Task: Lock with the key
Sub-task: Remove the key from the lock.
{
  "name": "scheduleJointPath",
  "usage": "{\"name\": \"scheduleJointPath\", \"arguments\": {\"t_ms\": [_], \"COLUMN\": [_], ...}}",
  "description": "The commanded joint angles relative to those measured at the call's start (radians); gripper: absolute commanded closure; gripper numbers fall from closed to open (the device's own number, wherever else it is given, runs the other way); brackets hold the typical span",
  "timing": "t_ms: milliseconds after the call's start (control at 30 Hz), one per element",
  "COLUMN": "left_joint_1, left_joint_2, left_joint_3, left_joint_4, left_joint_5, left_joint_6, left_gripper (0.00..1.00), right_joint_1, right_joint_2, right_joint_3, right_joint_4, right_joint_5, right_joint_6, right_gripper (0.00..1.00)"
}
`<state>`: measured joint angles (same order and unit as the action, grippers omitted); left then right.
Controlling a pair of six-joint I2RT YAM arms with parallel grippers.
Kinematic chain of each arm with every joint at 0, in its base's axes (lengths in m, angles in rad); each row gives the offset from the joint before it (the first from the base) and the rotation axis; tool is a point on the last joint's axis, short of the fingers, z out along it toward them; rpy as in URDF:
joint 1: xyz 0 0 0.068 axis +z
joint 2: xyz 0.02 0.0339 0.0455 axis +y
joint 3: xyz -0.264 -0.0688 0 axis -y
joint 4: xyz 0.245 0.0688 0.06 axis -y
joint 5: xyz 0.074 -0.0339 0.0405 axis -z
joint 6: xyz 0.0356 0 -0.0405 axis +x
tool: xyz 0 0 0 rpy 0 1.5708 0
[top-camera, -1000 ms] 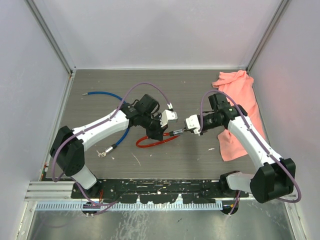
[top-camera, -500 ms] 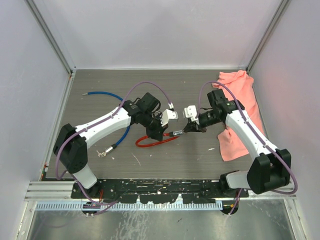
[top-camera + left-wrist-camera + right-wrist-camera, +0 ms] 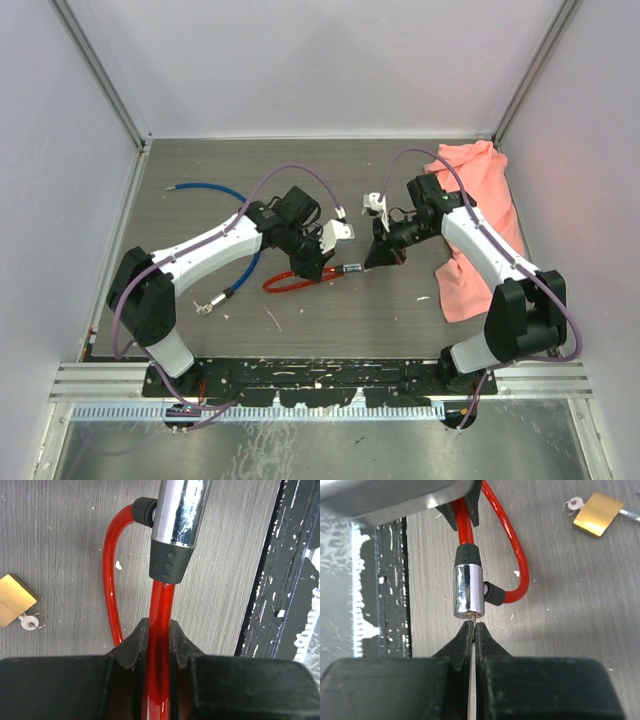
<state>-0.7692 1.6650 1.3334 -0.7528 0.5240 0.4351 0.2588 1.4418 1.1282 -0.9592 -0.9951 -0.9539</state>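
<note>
At the near edge, a scratched black base plate (image 3: 300,372) is seen, with an aluminium rail (image 3: 100,378) at its left end, and both arms are bolted there. Beyond it, a grey wood-grain table (image 3: 330,170) is spread, marked with small white flecks. Farther back, under the left arm, a brass padlock (image 3: 14,600) is laid flat with a small ringed key (image 3: 30,622) in it. Toward the middle, a red cable lock (image 3: 290,283) is looped on the surface. Its red cable is clamped between the fingers of the left gripper (image 3: 160,630), just behind the black collar of the chrome lock cylinder (image 3: 468,590). The cylinder is held clear of the wood and is pointed toward the right gripper (image 3: 473,630). The right gripper's fingers are pressed tight together on a thin metal blade, taken to be the key (image 3: 472,680), whose tip is set against the end face of the cylinder; how far it is inserted cannot be told. Further back on the left, a blue cable (image 3: 215,190) is curved across the table. At the far right, a pink cloth (image 3: 480,220) is crumpled along the wall. The table is enclosed on three sides by plain white walls (image 3: 320,60) with metal strips in the corners.
</note>
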Motion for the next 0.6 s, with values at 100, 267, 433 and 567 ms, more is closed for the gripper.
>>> {"name": "scheduleJointPath", "arguments": {"t_ms": [100, 267, 433, 567], "left_joint_1": [0.004, 0.004, 0.005, 0.005], "left_joint_2": [-0.019, -0.020, -0.013, -0.015], "left_joint_3": [-0.016, -0.013, -0.007, -0.007], "left_joint_4": [0.028, 0.025, 0.018, 0.017], "left_joint_5": [-0.026, -0.034, -0.041, -0.045], "left_joint_6": [0.001, 0.011, 0.020, 0.025], "left_gripper": [1.00, 1.00, 1.00, 1.00], "right_joint_1": [0.010, 0.006, -0.004, -0.020], "right_joint_2": [0.088, 0.147, 0.256, 0.380], "right_joint_3": [0.080, 0.102, 0.144, 0.198], "right_joint_4": [-0.034, -0.065, -0.157, -0.342], "right_joint_5": [-0.038, -0.047, -0.089, -0.156], "right_joint_6": [0.249, 0.342, 0.409, 0.337], "right_gripper": [0.99, 0.99, 0.99, 0.99]}}
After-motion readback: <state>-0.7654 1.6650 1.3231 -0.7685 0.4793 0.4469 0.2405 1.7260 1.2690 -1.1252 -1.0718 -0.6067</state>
